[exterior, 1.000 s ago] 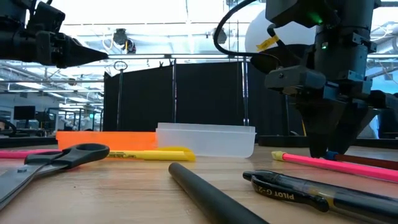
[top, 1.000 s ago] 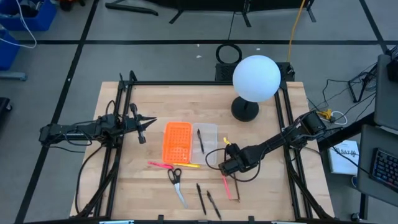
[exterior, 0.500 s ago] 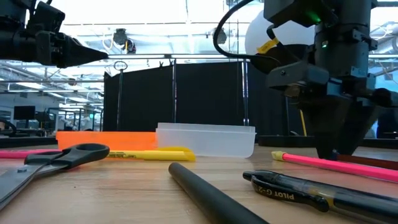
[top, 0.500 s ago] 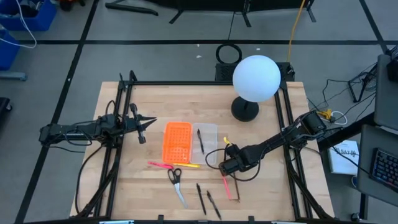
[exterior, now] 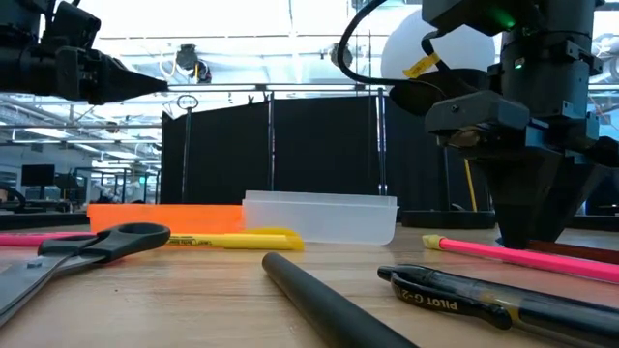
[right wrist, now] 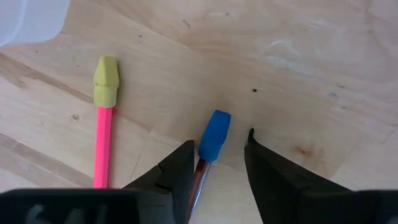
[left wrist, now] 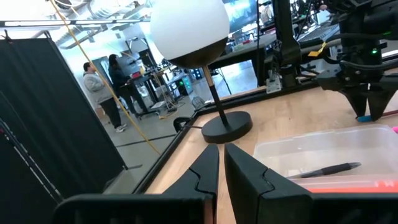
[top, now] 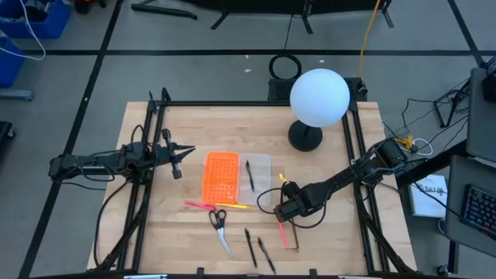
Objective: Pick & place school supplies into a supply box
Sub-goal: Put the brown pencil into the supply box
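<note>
One black pen (exterior: pixel 484 295) reads "PILOT G-2" (rest unreadable).

- Box (top: pixel 235 177) is lying open, one pen (top: pixel 249 175) in its clear tray.
- Scissors (top: pixel 219 227), pink pencil (right wrist: pixel 102 130), blue-capped, seemingly reddish pencil (right wrist: pixel 213 138) are lying on the table.

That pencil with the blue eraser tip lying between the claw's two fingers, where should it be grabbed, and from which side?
Judging from its pose, grab the reddish pencil on its thin shaft just behind the blue eraser cap, coming straight down from above. It lies flat on the table, so only its two long sides are free, and the right gripper already straddles it, open. The pink pencil beside it lies clear of the fingers.
</note>
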Action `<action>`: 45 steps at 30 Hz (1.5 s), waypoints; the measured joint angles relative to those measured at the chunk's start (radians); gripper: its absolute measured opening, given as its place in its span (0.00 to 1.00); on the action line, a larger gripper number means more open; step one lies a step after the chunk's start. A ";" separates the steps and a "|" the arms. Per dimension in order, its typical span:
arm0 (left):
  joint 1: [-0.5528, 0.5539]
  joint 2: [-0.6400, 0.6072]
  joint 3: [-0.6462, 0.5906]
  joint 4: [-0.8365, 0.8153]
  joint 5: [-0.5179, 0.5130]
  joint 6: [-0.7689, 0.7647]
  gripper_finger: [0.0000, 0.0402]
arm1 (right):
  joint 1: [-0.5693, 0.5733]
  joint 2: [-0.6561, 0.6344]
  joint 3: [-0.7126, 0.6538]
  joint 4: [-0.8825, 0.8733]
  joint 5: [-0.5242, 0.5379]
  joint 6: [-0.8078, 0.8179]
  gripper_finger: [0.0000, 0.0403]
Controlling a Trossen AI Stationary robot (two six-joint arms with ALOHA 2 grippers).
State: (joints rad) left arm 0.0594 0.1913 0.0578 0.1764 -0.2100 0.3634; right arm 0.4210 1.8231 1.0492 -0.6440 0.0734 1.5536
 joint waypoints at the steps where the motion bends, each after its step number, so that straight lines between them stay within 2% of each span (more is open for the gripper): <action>1: 0.000 0.000 0.000 0.000 0.000 0.000 0.09 | 0.000 0.000 0.000 0.000 0.000 -0.001 0.31; 11: 0.000 0.000 0.000 -0.015 0.001 -0.027 0.09 | -0.003 -0.003 0.000 -0.003 0.016 -0.055 0.04; 22: 0.000 0.000 0.000 -0.031 0.000 -0.043 0.09 | 0.002 -0.061 -0.003 0.051 0.045 -0.074 0.04; 30: 0.000 0.000 0.000 -0.030 0.001 -0.040 0.09 | 0.008 -0.206 -0.003 0.105 0.091 -0.075 0.04; 33: 0.000 0.000 0.000 -0.024 0.000 -0.037 0.09 | 0.003 -0.269 -0.003 0.167 0.162 -0.113 0.04; 38: 0.000 0.000 0.000 -0.022 0.001 -0.027 0.09 | -0.074 -0.340 -0.003 0.367 0.265 -0.248 0.04; 45: 0.000 0.000 0.000 -0.018 0.001 -0.026 0.09 | -0.260 -0.355 -0.001 0.590 0.264 -0.506 0.04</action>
State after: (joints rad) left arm 0.0597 0.1913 0.0582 0.1585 -0.2092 0.3378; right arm 0.1606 1.4678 1.0481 -0.0542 0.3373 1.0479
